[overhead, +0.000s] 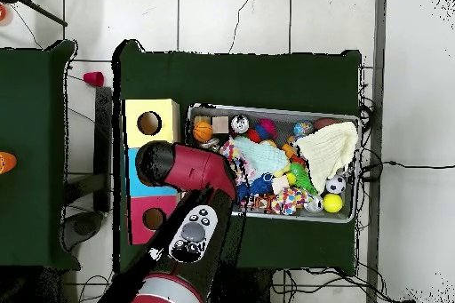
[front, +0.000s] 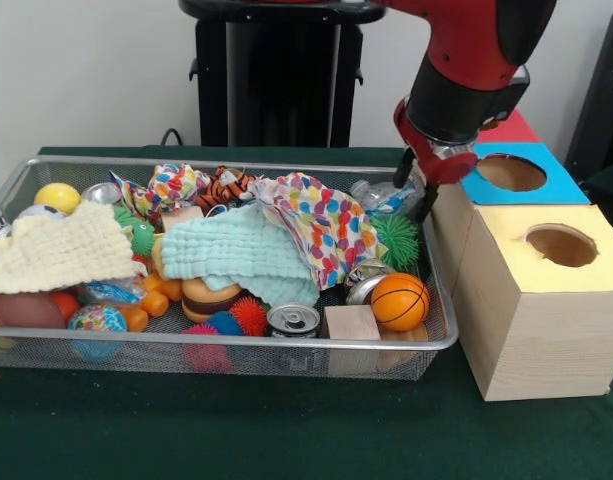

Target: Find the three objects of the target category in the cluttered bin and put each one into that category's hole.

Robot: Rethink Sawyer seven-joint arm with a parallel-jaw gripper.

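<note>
Hand [front: 418,190] hangs at the bin's [front: 236,350] edge next to the boxes, low over a clear plastic bottle [front: 378,196] and a green spiky ball [front: 396,240]; it's wide open, but can't tell if it's gripping anything. In the overhead view the arm [overhead: 191,168] covers that end of the bin and the blue box. Bin is full: mint cloth [front: 241,255] mid, cream cloth [front: 51,250] at the opposite end from the boxes, dotted cloth [front: 321,225], tiger toy [front: 226,187], yellow ball [front: 57,196], small basketball [front: 399,301], can [front: 293,320], wood block [front: 351,323], burger toy [front: 208,298]. Target category not identifiable from the views. Three boxes stand in a row touching the bin on the green bench [front: 286,430]: yellow hole [front: 561,244], blue hole [front: 511,172], red box [front: 511,130] behind.
</note>
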